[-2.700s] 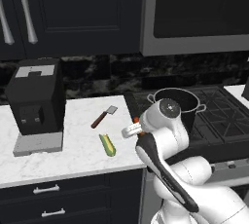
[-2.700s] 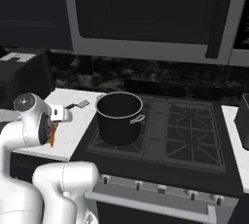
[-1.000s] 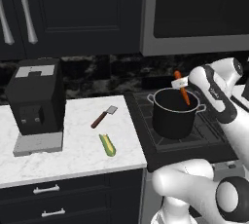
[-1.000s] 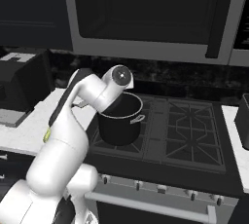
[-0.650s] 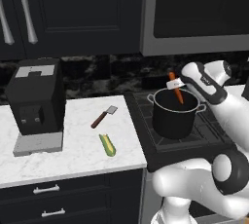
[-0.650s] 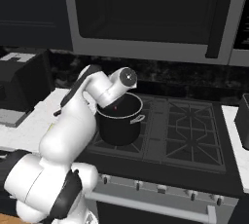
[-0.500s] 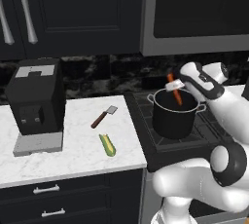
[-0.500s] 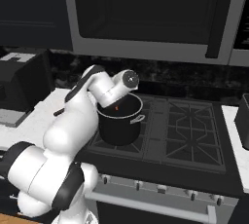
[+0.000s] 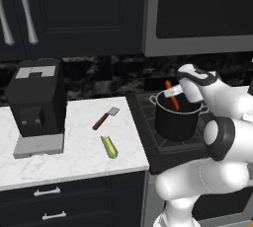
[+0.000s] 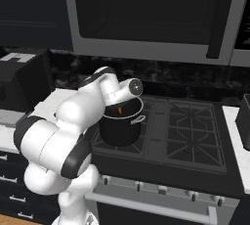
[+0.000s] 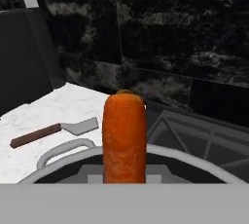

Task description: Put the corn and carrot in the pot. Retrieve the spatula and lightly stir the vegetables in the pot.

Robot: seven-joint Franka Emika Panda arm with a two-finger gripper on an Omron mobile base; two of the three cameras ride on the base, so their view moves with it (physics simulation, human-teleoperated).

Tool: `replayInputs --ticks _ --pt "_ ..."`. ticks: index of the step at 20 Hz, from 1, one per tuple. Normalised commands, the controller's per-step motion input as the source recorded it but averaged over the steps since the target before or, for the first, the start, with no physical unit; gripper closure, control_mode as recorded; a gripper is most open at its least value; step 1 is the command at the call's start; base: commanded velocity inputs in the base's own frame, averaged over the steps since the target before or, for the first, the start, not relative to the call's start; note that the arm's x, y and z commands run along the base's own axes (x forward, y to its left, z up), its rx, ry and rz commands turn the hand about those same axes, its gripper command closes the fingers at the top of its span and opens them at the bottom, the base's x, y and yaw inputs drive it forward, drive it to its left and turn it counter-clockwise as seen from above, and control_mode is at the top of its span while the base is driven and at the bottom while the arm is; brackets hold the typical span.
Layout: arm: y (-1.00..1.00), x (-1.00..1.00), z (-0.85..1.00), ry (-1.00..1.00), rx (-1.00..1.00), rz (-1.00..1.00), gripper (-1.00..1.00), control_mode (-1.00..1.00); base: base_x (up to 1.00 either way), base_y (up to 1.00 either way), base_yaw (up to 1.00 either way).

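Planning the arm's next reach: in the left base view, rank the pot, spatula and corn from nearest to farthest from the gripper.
1. Pot, directly beneath the gripper.
2. Spatula, on the counter to the left.
3. Corn, near the counter's front edge.

The pot (image 9: 177, 121) stands on the stove (image 9: 148, 137), at the near left burner, just right of the desk (image 9: 74, 147). The tool (image 9: 174, 91) hangs over the pot's mouth at about its 10 o'clock, with the carrot (image 9: 172, 95) slanting from it down into the opening. On the desk, the spatula (image 9: 105, 118) lies at the pot's 9 o'clock, blade toward the wall. The corn (image 9: 109, 146) lies at the spatula's 6 o'clock, nearer the front edge. The coffee machine (image 9: 36, 105) sits well apart at the spatula's 9 o'clock, against the wall.
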Motion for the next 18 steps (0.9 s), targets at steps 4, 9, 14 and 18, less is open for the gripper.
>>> replayInputs --ticks 4,9,14,18 --pt "-0.08 0.14 -0.37 -0.01 0.01 0.03 1.00 -1.00 0.00 0.00 0.00" --pt "-0.06 0.18 -0.25 -0.01 0.00 0.01 1.00 -1.00 0.00 0.00 0.00" --pt "0.00 -0.04 -0.09 -0.03 0.00 0.00 1.00 -1.00 0.00 0.00 0.00" --pt "0.00 -0.45 0.00 -0.10 0.00 0.00 1.00 -1.00 0.00 0.00 0.00"
